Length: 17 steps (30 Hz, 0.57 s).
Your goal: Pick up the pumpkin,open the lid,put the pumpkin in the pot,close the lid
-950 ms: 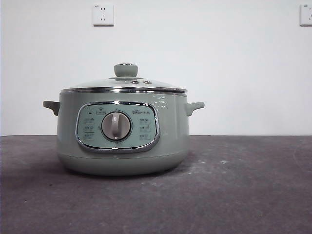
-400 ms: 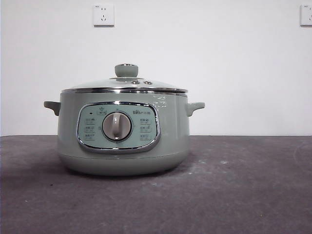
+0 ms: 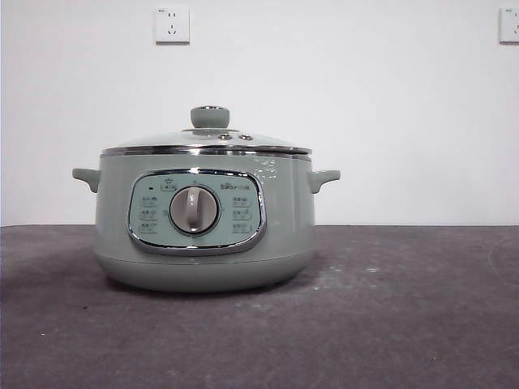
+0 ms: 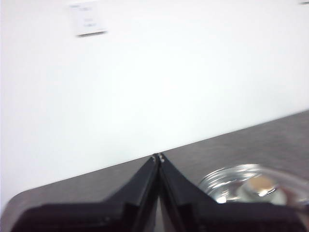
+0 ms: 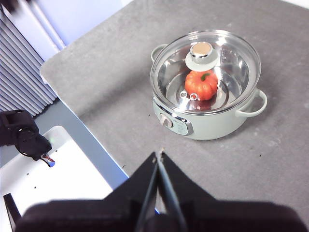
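Note:
The pale green pot [image 3: 204, 219] stands on the grey table with its glass lid [image 3: 208, 139] closed on it. In the right wrist view the pot [image 5: 207, 121] shows from high above, and the orange-red pumpkin [image 5: 201, 85] lies inside under the lid [image 5: 204, 67]. My right gripper [image 5: 159, 153] is shut and empty, well above and away from the pot. My left gripper [image 4: 158, 156] is shut and empty, raised beside the lid [image 4: 251, 186], which shows blurred. Neither gripper shows in the front view.
A white wall with power outlets [image 3: 172, 24] stands behind the table. In the right wrist view the table's edge [image 5: 72, 104] runs near a white surface [image 5: 63, 169] with a black device [image 5: 21, 135] on it.
The pot sits in the same place in the front view as a second ago. My left gripper has moved and turned.

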### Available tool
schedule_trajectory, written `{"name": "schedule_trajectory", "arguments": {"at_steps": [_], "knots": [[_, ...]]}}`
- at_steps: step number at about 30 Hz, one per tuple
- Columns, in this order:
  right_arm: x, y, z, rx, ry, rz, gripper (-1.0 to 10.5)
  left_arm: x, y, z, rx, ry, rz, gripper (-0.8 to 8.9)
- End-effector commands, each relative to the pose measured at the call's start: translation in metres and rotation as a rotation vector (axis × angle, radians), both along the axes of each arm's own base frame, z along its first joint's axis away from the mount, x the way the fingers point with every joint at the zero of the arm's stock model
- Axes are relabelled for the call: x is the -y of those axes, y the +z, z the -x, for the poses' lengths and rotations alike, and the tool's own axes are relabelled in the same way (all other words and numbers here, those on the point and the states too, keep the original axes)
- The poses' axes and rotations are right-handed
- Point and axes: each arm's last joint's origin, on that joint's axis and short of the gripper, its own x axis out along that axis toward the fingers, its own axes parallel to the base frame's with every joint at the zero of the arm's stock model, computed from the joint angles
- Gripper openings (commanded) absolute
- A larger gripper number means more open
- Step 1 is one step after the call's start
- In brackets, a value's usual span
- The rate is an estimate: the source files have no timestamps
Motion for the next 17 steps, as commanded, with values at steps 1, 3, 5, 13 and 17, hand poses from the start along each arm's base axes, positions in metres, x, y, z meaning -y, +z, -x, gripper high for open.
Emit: {"name": "schedule_trajectory", "arguments": {"at_steps": [1,3,5,13,17], "knots": [[0.003,0.000,0.004,-0.009,-0.006,0.000,0.0,-0.004,-0.044,0.003,-0.026,0.068,0.000,-0.04],[0.005,0.000,0.006,-0.003,-0.005,-0.005,0.0,-0.006,-0.070,0.008,-0.043,0.101,-0.001,-0.04],[0.007,0.001,0.009,0.003,-0.006,-0.010,0.0,-0.007,-0.095,0.012,-0.059,0.119,-0.001,-0.04],[0.015,0.003,0.018,0.028,-0.005,-0.031,0.0,-0.008,-0.171,0.023,-0.107,0.139,-0.004,-0.04],[0.018,0.004,0.022,0.039,-0.006,-0.040,0.0,-0.008,-0.193,0.025,-0.112,0.139,-0.004,-0.04]]}}
